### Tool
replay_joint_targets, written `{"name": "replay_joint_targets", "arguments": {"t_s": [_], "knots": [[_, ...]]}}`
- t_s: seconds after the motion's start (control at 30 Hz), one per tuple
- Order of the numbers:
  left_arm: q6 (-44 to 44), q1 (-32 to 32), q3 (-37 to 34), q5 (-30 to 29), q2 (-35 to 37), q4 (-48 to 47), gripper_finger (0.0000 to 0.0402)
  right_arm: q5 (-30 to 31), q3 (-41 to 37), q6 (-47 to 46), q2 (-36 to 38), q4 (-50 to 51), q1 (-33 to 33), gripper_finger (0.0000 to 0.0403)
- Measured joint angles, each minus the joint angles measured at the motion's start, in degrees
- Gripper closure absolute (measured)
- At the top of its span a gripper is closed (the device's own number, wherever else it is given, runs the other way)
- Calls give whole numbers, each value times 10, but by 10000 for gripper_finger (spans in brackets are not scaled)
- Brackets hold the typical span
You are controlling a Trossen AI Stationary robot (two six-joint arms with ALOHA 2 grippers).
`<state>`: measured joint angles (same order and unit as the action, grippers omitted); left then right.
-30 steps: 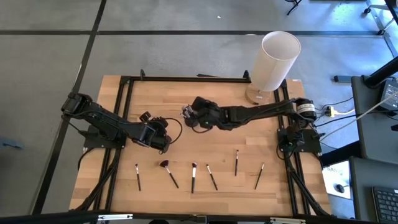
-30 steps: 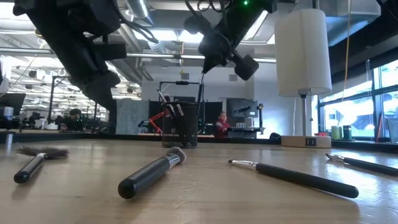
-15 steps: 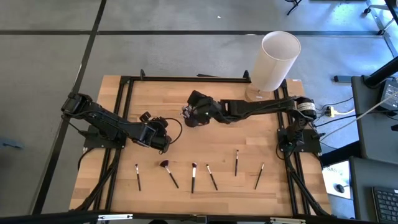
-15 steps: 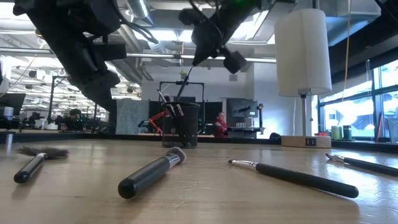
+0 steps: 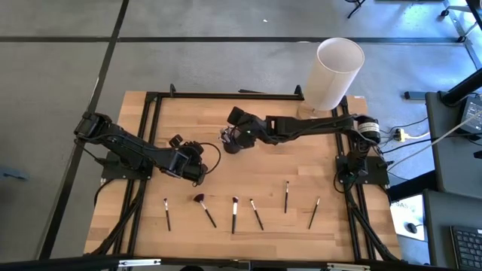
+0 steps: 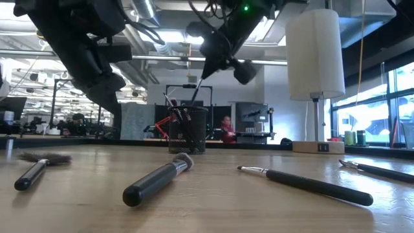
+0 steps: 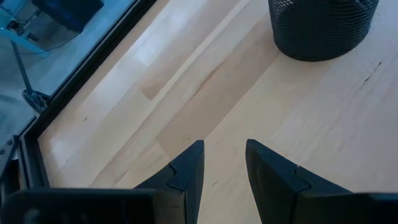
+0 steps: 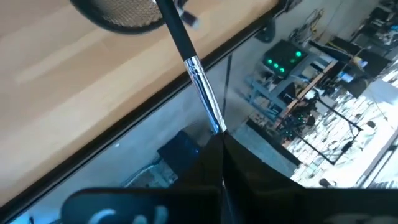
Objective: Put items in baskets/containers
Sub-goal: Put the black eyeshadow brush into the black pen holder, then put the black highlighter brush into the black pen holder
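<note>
The black mesh cup (image 5: 229, 143) (image 6: 187, 129) (image 7: 323, 25) stands on its base at the table's middle, with a few brushes upright in it. My right gripper (image 5: 238, 134) (image 6: 212, 59) hovers just above the cup, shut on a thin brush (image 6: 197, 87) (image 8: 186, 50). Several more brushes (image 5: 234, 214) lie flat in a row near the table's near edge, among them the reddish fan brush (image 5: 201, 205). My left gripper (image 5: 197, 170) (image 7: 224, 168) is open above bare wood, left of and nearer than the cup. My right gripper pinches the brush at its silver ferrule end (image 8: 211, 118) between the two shut fingers. It comes from above and the table's right, with the brush running on in line with the fingers. The brush is lifted clear and slants down, its dark handle (image 8: 177, 31) pointing at the cup's mouth.
A tall white cylinder (image 5: 335, 71) (image 6: 315, 52) stands on a wooden base at the far right corner. A black frame (image 5: 226, 95) runs along the table's far and side edges. Bare wood lies between the cup and the row of brushes.
My right gripper has moved a little toward the table's left and far edge, over the cup, and has tipped. The brush it holds has gone from upright beside the cup's right rim to slanting, and its lower end now points down at the cup's mouth.
</note>
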<state>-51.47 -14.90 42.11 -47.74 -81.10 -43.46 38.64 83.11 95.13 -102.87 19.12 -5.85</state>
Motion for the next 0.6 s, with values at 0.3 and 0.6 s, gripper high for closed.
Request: {"name": "replay_joint_targets", "arguments": {"t_s": [0.3, 0.6], "knots": [[-3, 0, 0, 19, 0, -3, 288, 9, 0, 9, -34, 1, 1, 364], [34, 0, 0, 78, 0, -5, 288, 56, 0, -176, -19, -17, 33, 275]]}}
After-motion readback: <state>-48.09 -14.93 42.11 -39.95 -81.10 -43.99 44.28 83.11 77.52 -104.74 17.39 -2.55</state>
